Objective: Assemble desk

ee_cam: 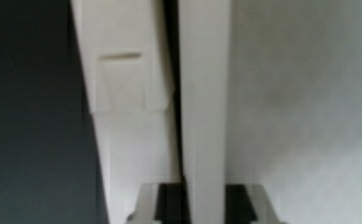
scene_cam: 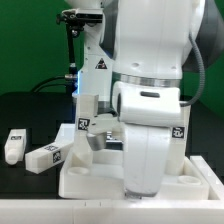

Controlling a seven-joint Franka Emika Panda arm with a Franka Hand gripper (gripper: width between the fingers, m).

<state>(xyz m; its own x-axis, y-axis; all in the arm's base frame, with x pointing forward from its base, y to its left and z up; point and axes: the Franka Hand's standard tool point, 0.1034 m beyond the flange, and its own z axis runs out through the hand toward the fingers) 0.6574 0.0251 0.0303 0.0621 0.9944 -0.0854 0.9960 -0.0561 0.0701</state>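
Observation:
The white desk top [scene_cam: 80, 178] lies on the black table in the lower middle of the exterior view. One white tagged leg [scene_cam: 86, 112] stands upright at its far left corner. My gripper [scene_cam: 100, 132] is well to the right of that leg and mostly hidden behind my arm. In the wrist view my gripper [ee_cam: 196, 205] is shut on the desk top's raised white rim [ee_cam: 199, 90]; the dark fingers [ee_cam: 242, 205] sit on either side of it. The pale desk top [ee_cam: 293, 120] lies behind it. Two loose tagged legs [scene_cam: 13, 146] [scene_cam: 48, 155] lie on the table at the exterior view's left. Another tagged leg [scene_cam: 178, 128] shows at the right.
My own large white arm [scene_cam: 150, 100] fills the exterior view's middle and right and hides much of the desk top. A dark stand with a blue light [scene_cam: 74, 76] rises behind. The black table [scene_cam: 25, 110] stretches to the left.

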